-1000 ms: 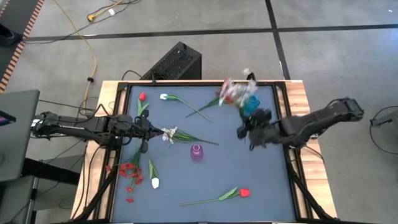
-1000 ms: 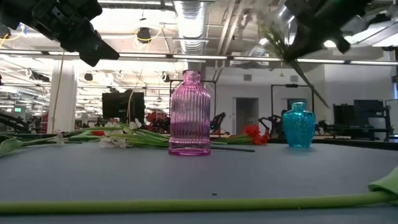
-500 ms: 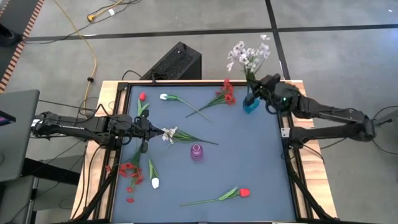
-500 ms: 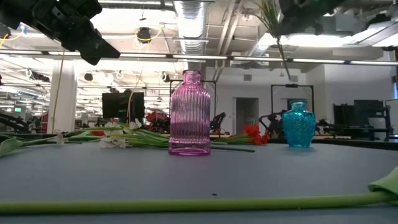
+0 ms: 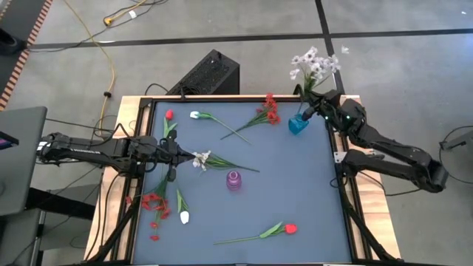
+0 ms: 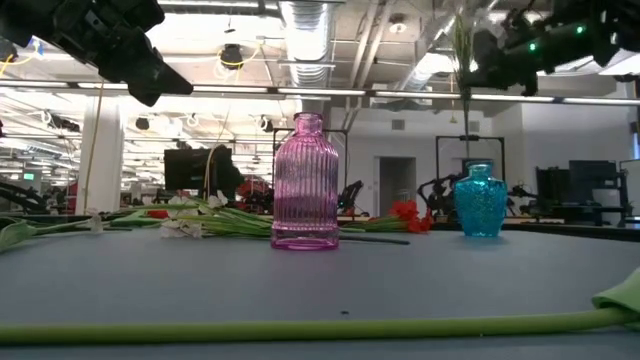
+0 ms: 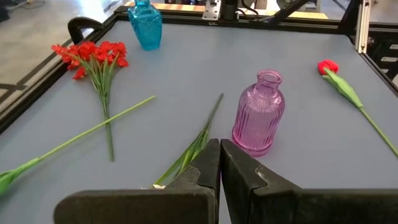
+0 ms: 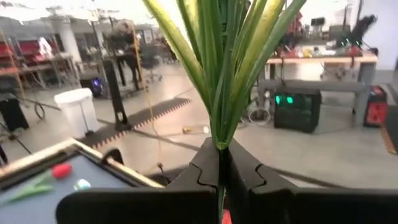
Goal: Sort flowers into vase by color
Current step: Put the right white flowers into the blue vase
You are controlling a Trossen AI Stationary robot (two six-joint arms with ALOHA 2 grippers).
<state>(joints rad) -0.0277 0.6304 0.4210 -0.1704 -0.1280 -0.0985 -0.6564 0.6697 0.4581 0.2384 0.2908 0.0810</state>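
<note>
My right gripper (image 5: 314, 106) is above the table's far right corner, shut on a pale white spray (image 5: 314, 63) that stands upright over the blue vase (image 5: 298, 123). My left gripper (image 5: 174, 157) hovers shut at the left middle, over a white flower (image 5: 201, 159) lying flat. The pink vase (image 5: 233, 180) stands mid-table. A red spray (image 5: 267, 111), a red bud (image 5: 168, 116) and a white bud (image 5: 196, 115) lie along the far side. Another red spray (image 5: 155, 203), a white bud (image 5: 184, 216) and a red bud (image 5: 290, 229) lie nearer. My right gripper pinches the spray's stem (image 8: 219, 152) between its two fingers, just below the green leaves. The fingers lie level, across the stem. The spray is lifted clear and upright, blossoms up, and its lower stem end (image 6: 464, 120) hangs above the blue vase's mouth (image 6: 480, 168).
A raised frame rims the table (image 5: 336, 148). A black box (image 5: 211, 74) and a yellow cable lie on the floor beyond the far edge. Bare blue surface lies between the pink vase and the blue vase.
My right gripper has carried the white spray from the right middle of the table toward the far right corner, turning level as it went. The spray has swung from slanting to upright, and its stem end now hangs over the blue vase.
</note>
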